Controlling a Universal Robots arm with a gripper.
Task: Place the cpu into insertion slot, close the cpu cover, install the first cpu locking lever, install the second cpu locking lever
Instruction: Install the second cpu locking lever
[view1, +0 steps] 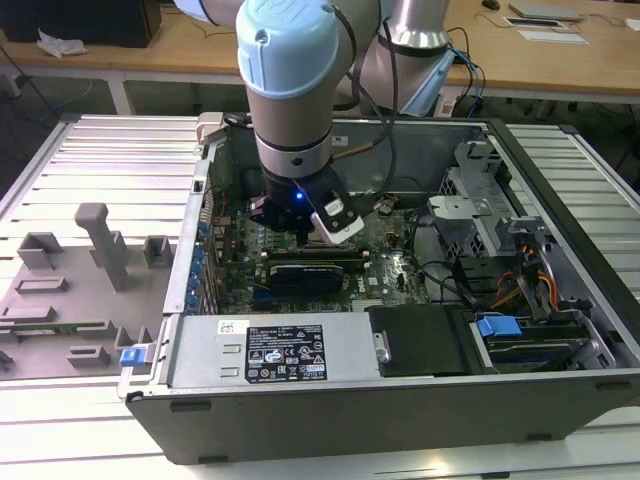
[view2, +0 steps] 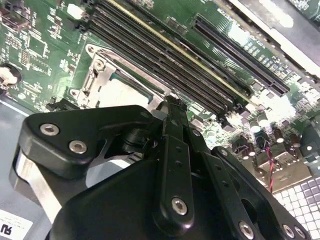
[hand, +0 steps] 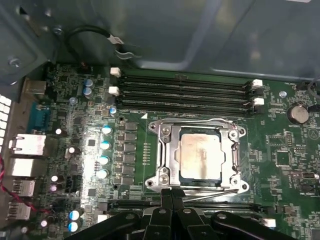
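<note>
Fingers (hand: 171, 200) of the black gripper were pressed together, empty, just beside the socket's edge, at the thin wire locking lever (hand: 210, 193). Small flat silvery-grey cpu (hand: 202, 156) lay seated in the square metal-rimmed insertion slot (hand: 169, 134) with the thin silvery cpu cover (hand: 229, 159) framing it. Judged: lever springy, stiff, slippery; push at its end, avoiding the fragile green motherboard (hand: 285, 165).
</note>
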